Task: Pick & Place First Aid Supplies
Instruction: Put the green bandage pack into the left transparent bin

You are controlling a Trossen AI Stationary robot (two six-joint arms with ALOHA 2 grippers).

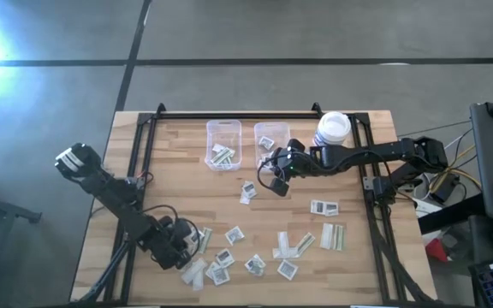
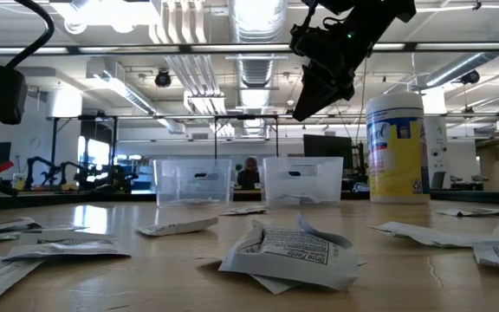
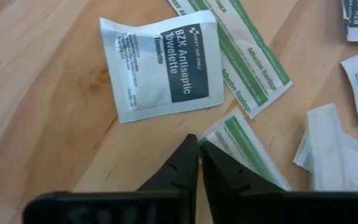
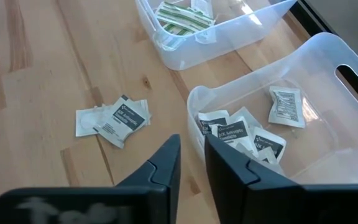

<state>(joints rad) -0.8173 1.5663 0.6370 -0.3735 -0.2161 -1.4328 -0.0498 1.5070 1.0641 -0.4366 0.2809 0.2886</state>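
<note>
Left tool (image 3: pixel 197 146) clenched beside a green-striped strip (image 3: pixel 244 146); right tool (image 4: pixel 191 155), slightly parted, hangs over bin (image 4: pixel 328 56).

Two bins (image 1: pixel 223 144) side by side at table's back, jar (image 1: pixel 332 130) to their right, packets (image 1: pixel 229 235) scattered in front

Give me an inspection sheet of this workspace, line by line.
Surface: wooden table, black rails at its edges.
Job's things: packets scattered along the near side; strips in the left bin, square packets in the right bin.
Clutter: wipes canister beside the bins.
Grippers: left gripper low among packets, fingers together at a green-striped bandage strip; right gripper raised by the right bin, narrow gap, nothing visibly between its fingers.
Cables: bundle off the right edge.
Surroundings: a person far behind.
</note>
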